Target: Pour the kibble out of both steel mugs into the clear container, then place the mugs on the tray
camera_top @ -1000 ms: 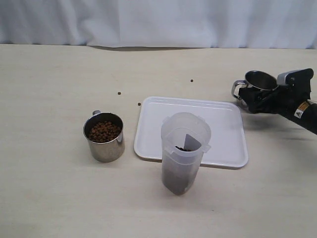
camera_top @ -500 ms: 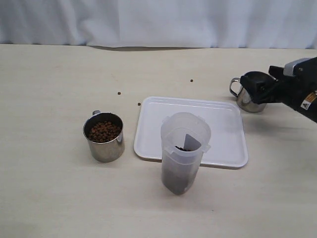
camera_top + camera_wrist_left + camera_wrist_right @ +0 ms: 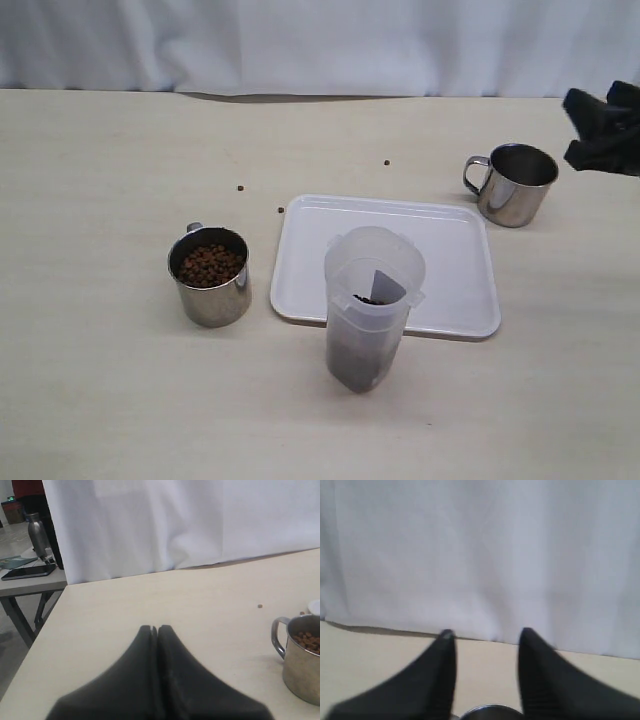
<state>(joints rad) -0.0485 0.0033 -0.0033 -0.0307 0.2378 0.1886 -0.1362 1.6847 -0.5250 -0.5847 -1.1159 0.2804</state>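
An empty steel mug [image 3: 514,184] stands upright on the table just right of the white tray [image 3: 452,260], handle to the left. My right gripper [image 3: 582,125] hangs open above and to the right of it, holding nothing; the mug's rim [image 3: 490,711] shows between its fingers. The other steel mug [image 3: 210,276], full of kibble [image 3: 210,264], stands left of the tray and shows again [image 3: 301,658] in the left wrist view. The clear container [image 3: 372,305] stands at the tray's front edge with kibble in its bottom. My left gripper [image 3: 155,628] is shut and empty.
Three stray pellets lie on the table behind the tray: one [image 3: 241,187], another [image 3: 281,210], a third [image 3: 387,162]. A white curtain [image 3: 320,45] closes off the far edge. Beyond the table's left end stands a side table with a bottle [image 3: 38,534].
My right gripper set the empty mug down on the table right of the tray, let it go, drew away to the upper right and began to close.
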